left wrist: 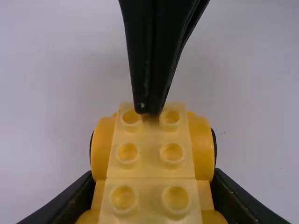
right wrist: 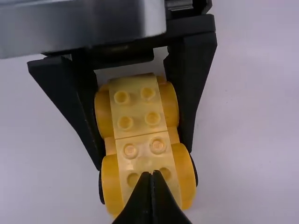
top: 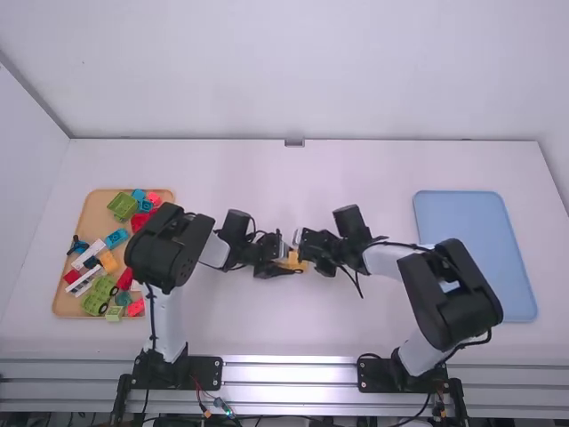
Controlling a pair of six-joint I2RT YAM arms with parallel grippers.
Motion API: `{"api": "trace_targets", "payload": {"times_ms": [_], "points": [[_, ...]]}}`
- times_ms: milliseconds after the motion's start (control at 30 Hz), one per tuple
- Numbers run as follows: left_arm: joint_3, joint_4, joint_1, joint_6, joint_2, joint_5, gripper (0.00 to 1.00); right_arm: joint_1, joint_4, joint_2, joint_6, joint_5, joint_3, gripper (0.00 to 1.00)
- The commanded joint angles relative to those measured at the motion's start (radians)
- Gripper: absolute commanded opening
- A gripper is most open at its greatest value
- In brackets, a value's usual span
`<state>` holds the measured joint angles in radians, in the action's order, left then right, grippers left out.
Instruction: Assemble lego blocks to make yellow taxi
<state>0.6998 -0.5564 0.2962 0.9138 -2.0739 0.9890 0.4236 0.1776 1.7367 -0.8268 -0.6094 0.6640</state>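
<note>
High view: a white table (top: 258,338) spans the frame. The left arm (top: 169,245) reaches from lower left, the right arm (top: 449,294) from lower right. A blue tray (top: 476,258) lies at right, a tray of loose blocks (top: 93,209) at left. Near the centre, between the arms, is a small yellow car body (top: 294,260). The left gripper (left wrist: 152,186) clasps its two sides; the right gripper (right wrist: 152,171) is closed, tips together at the studs (right wrist: 158,145). The body looks light, stiff, slightly slippery; stacked pieces might pop apart. Best held low, across both rounded flanks.
</note>
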Motion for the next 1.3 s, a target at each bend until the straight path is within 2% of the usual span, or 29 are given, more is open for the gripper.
{"api": "trace_targets", "payload": {"times_ms": [0, 67, 200, 267, 300, 333, 367, 400, 500, 533, 633, 733, 767, 1067, 1167, 1200, 1267], "points": [[-0.002, 0.025, 0.026, -0.008, -0.017, 0.022, 0.25, 0.013, 0.058, 0.054, 0.046, 0.039, -0.023, 0.00], [0.001, 0.024, 0.026, -0.008, -0.017, 0.023, 0.25, -0.010, 0.098, 0.033, 0.045, -0.049, -0.024, 0.00], [0.010, 0.026, 0.026, -0.009, -0.017, 0.023, 0.26, -0.106, 0.109, -0.069, 0.045, -0.216, -0.024, 0.00], [0.013, 0.023, 0.026, -0.008, -0.017, 0.022, 0.27, -0.160, 0.105, -0.114, 0.082, -0.249, -0.024, 0.05], [0.016, 0.027, 0.026, -0.009, -0.017, 0.017, 0.28, -0.198, 0.098, -0.145, 0.136, -0.243, -0.024, 0.23], [0.016, 0.027, 0.026, -0.008, -0.017, 0.015, 0.28, -0.211, 0.090, -0.156, 0.154, -0.237, -0.024, 0.28], [0.016, 0.024, 0.026, -0.008, -0.017, 0.014, 0.31, -0.236, 0.064, -0.181, 0.183, -0.214, -0.024, 0.56], [0.014, 0.018, 0.026, -0.008, -0.017, 0.015, 0.37, -0.257, 0.025, -0.209, 0.203, -0.189, -0.024, 0.98], [0.015, 0.012, 0.026, -0.008, -0.017, 0.015, 0.39, -0.283, -0.034, -0.237, 0.194, -0.172, -0.024, 0.99], [0.017, 0.013, 0.026, -0.009, -0.017, 0.014, 0.43, -0.288, -0.046, -0.239, 0.195, -0.173, -0.024, 0.99], [0.026, 0.004, 0.026, -0.057, -0.017, 0.015, 0.72, -0.291, -0.059, -0.239, 0.195, -0.175, -0.026, 0.99], [0.032, -0.029, 0.024, -0.123, -0.017, 0.015, 0.90, -0.292, -0.053, -0.239, 0.195, -0.175, -0.032, 0.99], [0.034, -0.049, 0.025, -0.150, -0.016, 0.015, 0.99, -0.292, -0.050, -0.239, 0.195, -0.176, -0.035, 0.99], [-0.008, -0.013, -0.031, -0.264, 0.146, -0.007, 0.99, -0.279, -0.055, -0.239, 0.201, -0.172, -0.037, 0.99], [-0.034, 0.094, -0.110, -0.365, 0.296, -0.015, 0.99, -0.279, -0.048, -0.239, 0.202, -0.175, -0.037, 0.98], [-0.035, 0.101, -0.115, -0.370, 0.303, -0.015, 0.99, -0.279, -0.047, -0.239, 0.202, -0.175, -0.037, 0.98], [-0.037, 0.222, -0.198, -0.442, 0.413, -0.015, 1.00, -0.279, -0.043, -0.239, 0.201, -0.175, -0.037, 0.98]]}}
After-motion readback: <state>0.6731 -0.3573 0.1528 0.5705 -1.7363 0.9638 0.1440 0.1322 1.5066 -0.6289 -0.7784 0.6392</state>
